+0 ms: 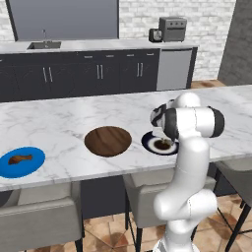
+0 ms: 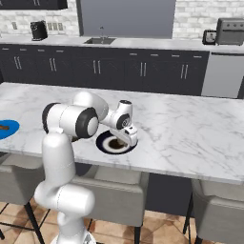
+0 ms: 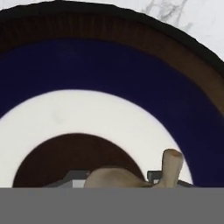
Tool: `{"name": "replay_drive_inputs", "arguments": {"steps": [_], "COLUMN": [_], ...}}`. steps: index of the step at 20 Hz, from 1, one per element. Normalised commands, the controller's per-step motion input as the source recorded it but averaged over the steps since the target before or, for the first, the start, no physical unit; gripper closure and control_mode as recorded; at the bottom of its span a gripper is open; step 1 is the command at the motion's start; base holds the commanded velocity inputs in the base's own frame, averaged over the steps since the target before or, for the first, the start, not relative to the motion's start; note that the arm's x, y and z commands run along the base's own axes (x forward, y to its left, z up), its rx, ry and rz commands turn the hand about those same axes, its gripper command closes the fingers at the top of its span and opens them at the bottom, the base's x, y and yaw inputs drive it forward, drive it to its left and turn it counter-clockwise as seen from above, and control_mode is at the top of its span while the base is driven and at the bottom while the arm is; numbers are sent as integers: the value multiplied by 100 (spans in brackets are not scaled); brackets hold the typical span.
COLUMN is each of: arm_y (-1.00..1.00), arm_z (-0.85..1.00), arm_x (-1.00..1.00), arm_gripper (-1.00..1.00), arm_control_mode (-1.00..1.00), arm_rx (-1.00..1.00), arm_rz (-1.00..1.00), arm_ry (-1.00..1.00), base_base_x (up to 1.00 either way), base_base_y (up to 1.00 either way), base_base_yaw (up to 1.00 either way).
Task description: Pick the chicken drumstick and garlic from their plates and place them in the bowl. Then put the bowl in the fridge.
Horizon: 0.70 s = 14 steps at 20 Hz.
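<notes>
Garlic (image 3: 117, 178) at frame bottom, on the navy plate (image 3: 109, 74), between the fingers (image 3: 151, 176); grip unclear. Drumstick (image 1: 20, 158) on blue plate (image 1: 10, 170), lower left. Bowl (image 1: 108, 141) empty: nothing placed yet.

drumstick (image 1: 20, 159) on blue plate (image 1: 34, 166) at 8 o'clock; wooden bowl (image 1: 108, 141) centre; navy plate (image 1: 153, 145) just beside, 3 o'clock of bowl.

No readable text, labels or numbers anywhere.
</notes>
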Motion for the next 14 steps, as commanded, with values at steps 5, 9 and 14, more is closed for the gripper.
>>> {"name": "replay_drive_inputs", "arguments": {"steps": [5,9,14], "arm_y": [10,26,36], "arm_z": [17,42,49], "arm_x": [-30,-39,-38], "arm_gripper": [100,100,100], "arm_control_mode": [-100,-100,-100], "arm_rx": [0,0,-1], "arm_rz": [12,20,24], "arm_ry": [0,0,0], "base_base_x": [0,0,0], "base_base_y": [0,0,0], "base_base_yaw": [0,0,0]}}
